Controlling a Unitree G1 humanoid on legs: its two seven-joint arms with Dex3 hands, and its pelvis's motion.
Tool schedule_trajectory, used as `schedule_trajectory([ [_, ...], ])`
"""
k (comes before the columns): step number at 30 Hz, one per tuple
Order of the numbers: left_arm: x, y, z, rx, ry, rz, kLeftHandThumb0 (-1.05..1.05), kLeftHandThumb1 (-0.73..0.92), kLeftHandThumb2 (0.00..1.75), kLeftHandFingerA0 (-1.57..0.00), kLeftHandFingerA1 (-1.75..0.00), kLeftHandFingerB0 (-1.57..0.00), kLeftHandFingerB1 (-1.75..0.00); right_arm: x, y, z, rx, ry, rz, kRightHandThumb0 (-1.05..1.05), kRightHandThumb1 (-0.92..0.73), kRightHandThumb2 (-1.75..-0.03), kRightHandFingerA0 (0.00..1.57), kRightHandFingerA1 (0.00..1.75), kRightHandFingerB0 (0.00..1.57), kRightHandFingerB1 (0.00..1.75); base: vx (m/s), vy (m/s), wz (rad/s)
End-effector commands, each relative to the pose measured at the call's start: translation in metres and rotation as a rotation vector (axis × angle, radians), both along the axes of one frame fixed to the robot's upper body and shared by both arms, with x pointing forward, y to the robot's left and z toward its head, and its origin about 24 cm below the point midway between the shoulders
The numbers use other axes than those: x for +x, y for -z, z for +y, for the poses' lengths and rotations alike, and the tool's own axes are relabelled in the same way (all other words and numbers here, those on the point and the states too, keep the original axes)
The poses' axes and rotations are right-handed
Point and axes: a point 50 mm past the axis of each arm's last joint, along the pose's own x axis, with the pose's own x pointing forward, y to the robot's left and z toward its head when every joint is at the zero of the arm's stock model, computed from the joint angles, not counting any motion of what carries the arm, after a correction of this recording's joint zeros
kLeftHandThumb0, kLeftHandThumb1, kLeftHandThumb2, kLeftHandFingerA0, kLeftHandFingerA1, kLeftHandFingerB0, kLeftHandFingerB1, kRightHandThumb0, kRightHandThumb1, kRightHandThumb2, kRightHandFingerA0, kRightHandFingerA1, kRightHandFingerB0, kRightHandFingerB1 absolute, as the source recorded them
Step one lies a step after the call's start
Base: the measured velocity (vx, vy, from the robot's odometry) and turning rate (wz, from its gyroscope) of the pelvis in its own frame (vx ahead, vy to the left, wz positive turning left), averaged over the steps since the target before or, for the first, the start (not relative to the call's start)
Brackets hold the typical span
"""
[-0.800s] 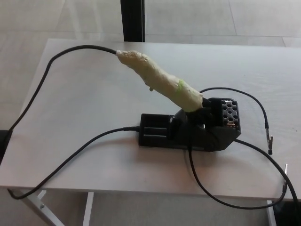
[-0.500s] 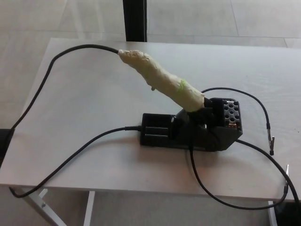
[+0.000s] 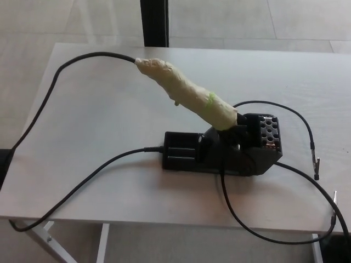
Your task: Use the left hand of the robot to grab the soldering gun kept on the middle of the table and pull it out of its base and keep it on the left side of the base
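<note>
A black cable (image 3: 60, 71) runs from the table's left edge to the pale tape-wrapped soldering gun (image 3: 186, 94), whose long axis slopes from upper left down into the black plastic base (image 3: 219, 150) at mid-table (image 3: 109, 115). Thin black leads (image 3: 299, 126) loop right. Neither robot hand is visible, so finger state cannot be told.

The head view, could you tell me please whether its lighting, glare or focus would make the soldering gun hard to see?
Head view: soft, even daylight with faint shadows under the base; mild washout on the pale table and floor; the soldering gun is reasonably sharp and stands out clearly; no strong glare.
</note>
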Motion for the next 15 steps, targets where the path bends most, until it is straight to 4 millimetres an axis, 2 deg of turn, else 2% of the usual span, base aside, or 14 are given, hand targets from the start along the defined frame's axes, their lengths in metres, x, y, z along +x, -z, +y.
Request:
schedule_trajectory([
  [1,0.049,-0.077,-0.066,0.331,0.320,-0.016,-0.58,0.62,0.89,-0.25,-0.54,-0.17,-0.46,-0.001,-0.013,-0.011,-0.035,0.008,-0.065,-1.05,-0.53,-0.96,0.75,1.40,0.05,1.48,0.00,0.000,0.00],
  [2,0.054,-0.080,-0.077,0.390,0.358,-0.008,-0.60,0.61,0.89,-0.25,-0.54,-0.18,-0.46,-0.001,-0.013,-0.011,-0.038,0.004,-0.060,-1.04,-0.53,-0.97,0.75,1.40,0.04,1.49,0.00,0.000,0.00],
  [3,0.059,-0.083,-0.087,0.435,0.397,-0.007,-0.57,0.76,0.61,-0.35,-0.49,-0.24,-0.36,-0.002,-0.014,-0.012,-0.041,-0.001,-0.057,-1.04,-0.61,-0.84,0.69,1.45,0.08,1.41,0.00,0.000,0.00],
  [4,0.060,-0.084,-0.091,0.448,0.409,-0.006,-0.57,0.76,0.61,-0.35,-0.49,-0.24,-0.36,-0.002,-0.014,-0.012,-0.041,-0.002,-0.057,-1.04,-0.61,-0.84,0.69,1.45,0.08,1.41,0.00,0.000,0.00],
  [5,0.063,-0.086,-0.098,0.472,0.438,-0.017,-0.58,0.73,0.61,-0.38,-0.52,-0.25,-0.38,-0.002,-0.014,-0.012,-0.038,0.000,-0.062,-1.05,-0.47,-1.20,0.77,1.23,0.31,1.03,0.00,0.000,0.00],
  [6,0.070,-0.091,-0.121,0.575,0.504,-0.020,-0.59,0.74,0.62,-0.40,-0.52,-0.30,-0.41,-0.003,-0.012,-0.011,-0.038,0.013,-0.056,-1.05,-0.47,-1.21,0.78,1.22,0.33,1.06,0.00,0.000,0.00],
  [7,0.072,-0.092,-0.131,0.636,0.540,-0.019,-0.60,0.76,0.62,-0.39,-0.53,-0.30,-0.41,-0.003,-0.012,-0.011,-0.037,0.015,-0.056,-1.04,-0.46,-1.22,0.83,1.24,0.27,1.02,0.00,0.000,0.00],
  [8,0.074,-0.092,-0.142,0.676,0.582,-0.019,-0.60,0.75,0.62,-0.40,-0.53,-0.31,-0.41,-0.004,-0.012,-0.012,-0.042,0.011,-0.047,-1.02,-0.47,-1.21,0.83,1.22,0.27,1.00,0.00,0.000,0.00],
  [9,0.075,-0.091,-0.143,0.678,0.585,-0.017,-0.60,0.75,0.62,-0.40,-0.53,-0.31,-0.41,-0.004,-0.013,-0.012,-0.044,0.010,-0.046,-1.02,-0.47,-1.21,0.83,1.22,0.27,1.00,0.00,0.000,0.00],
  [10,0.077,-0.089,-0.156,0.702,0.622,-0.021,-0.59,0.73,0.62,-0.42,-0.54,-0.33,-0.42,-0.005,-0.013,-0.012,-0.037,0.016,-0.051,-1.01,-0.47,-1.20,0.83,1.21,0.27,0.98,0.00,0.000,0.00],
  [11,0.079,-0.087,-0.168,0.704,0.657,-0.017,-0.59,0.73,0.62,-0.41,-0.54,-0.34,-0.41,-0.005,-0.013,-0.012,-0.028,0.017,-0.061,-1.01,-0.60,-0.81,0.65,1.42,0.10,1.36,0.00,0.000,0.00],
  [12,0.081,-0.086,-0.177,0.696,0.684,0.005,-0.63,0.69,0.64,-0.37,-0.51,-0.31,-0.40,-0.005,-0.013,-0.013,-0.028,0.019,-0.057,-1.00,-0.47,-1.20,0.81,1.21,0.27,0.98,0.00,0.000,0.00],
  [14,0.082,-0.085,-0.183,0.701,0.707,0.016,-0.63,0.70,0.64,-0.37,-0.52,-0.31,-0.41,-0.005,-0.014,-0.014,-0.038,0.014,-0.050,-1.02,-0.47,-1.21,0.83,1.21,0.27,1.00,0.00,0.000,0.00],
  [15,0.083,-0.081,-0.198,0.729,0.775,0.016,-0.64,0.57,1.01,-0.39,-0.63,-0.20,-0.50,-0.003,-0.016,-0.014,-0.040,0.015,-0.057,-1.04,-0.45,-1.22,0.90,1.28,0.22,0.99,0.00,0.000,0.00],
])
